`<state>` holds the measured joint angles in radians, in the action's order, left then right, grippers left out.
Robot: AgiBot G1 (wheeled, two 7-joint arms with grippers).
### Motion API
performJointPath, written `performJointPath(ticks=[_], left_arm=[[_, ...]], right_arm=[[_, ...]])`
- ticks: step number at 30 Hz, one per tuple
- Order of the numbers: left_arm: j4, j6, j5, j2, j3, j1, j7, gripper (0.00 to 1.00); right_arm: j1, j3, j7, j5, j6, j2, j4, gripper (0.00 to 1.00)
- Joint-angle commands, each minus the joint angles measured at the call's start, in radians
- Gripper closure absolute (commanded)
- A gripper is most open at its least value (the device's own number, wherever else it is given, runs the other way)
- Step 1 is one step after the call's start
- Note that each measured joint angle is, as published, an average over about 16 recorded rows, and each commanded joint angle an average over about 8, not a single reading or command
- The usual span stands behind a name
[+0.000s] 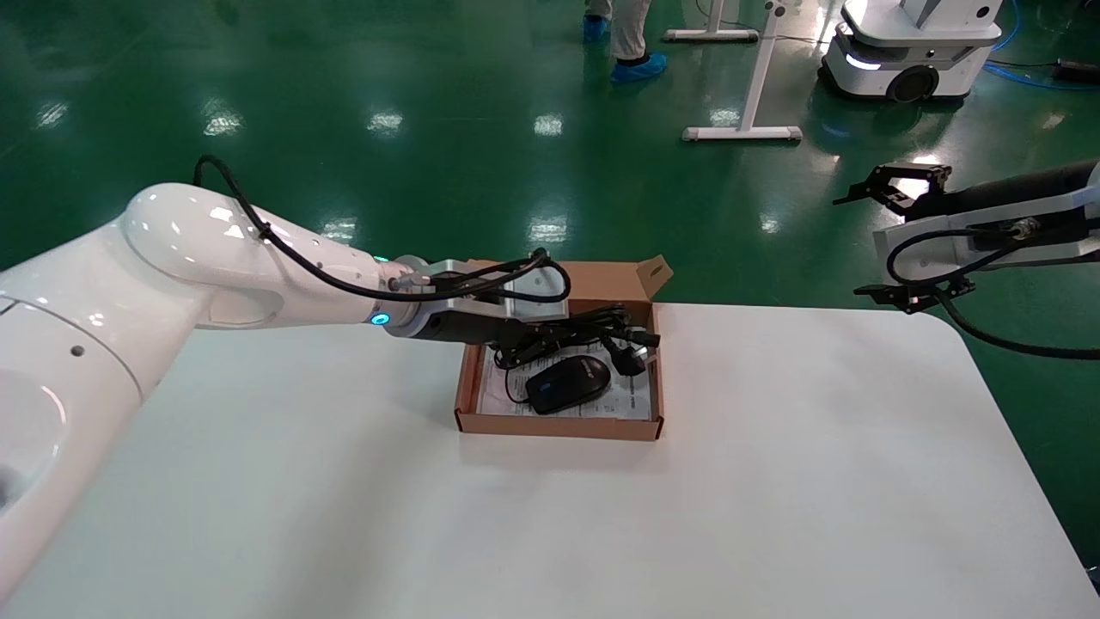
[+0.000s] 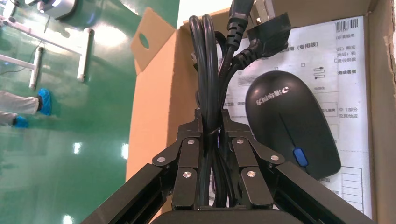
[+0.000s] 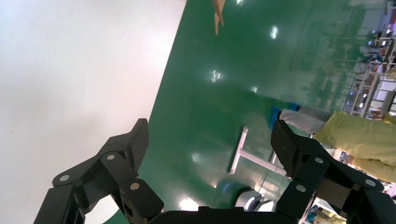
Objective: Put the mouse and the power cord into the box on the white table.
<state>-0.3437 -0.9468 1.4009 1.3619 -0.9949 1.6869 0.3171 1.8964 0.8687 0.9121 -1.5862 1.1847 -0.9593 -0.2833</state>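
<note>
The brown box (image 1: 559, 425) sits open at the far middle of the white table (image 1: 773, 481). On the printed sheet inside lies the black mouse (image 1: 567, 384), its blue wheel showing in the left wrist view (image 2: 300, 157). My left gripper (image 1: 516, 340) reaches into the box from the left and is shut on the coiled power cord (image 2: 205, 60). The cord's strands run between the fingers (image 2: 189, 154), and its plug (image 2: 268, 30) rests over the sheet beyond the mouse. My right gripper (image 1: 851, 248) hangs open and empty past the table's far right corner.
The box's flap lid (image 1: 650, 277) stands up at its far side. Beyond the table, on the green floor, are a white stand's legs (image 1: 743, 133), another robot's base (image 1: 911, 52) and a person's feet in blue covers (image 1: 640, 67).
</note>
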Motion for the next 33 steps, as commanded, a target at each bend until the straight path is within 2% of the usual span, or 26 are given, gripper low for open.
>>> performJointPath(ticks=[1, 7, 33], left_arm=[[-0.004, 0.007, 0.000, 0.003, -0.011, -0.001, -0.004, 0.00], [-0.063, -0.023, -0.042, -0.041, 0.028, -0.039, -0.036, 0.00], [-0.474, -0.269, -0.336, -0.373, 0.350, -0.307, -0.256, 0.00]], right_arm=[[0.001, -0.004, -0.001, 0.007, 0.003, 0.007, 0.000, 0.00], [-0.052, -0.046, -0.072, 0.068, 0.025, 0.033, -0.064, 0.00], [-0.414, -0.301, -0.555, 0.439, 0.159, 0.181, -0.505, 0.00]])
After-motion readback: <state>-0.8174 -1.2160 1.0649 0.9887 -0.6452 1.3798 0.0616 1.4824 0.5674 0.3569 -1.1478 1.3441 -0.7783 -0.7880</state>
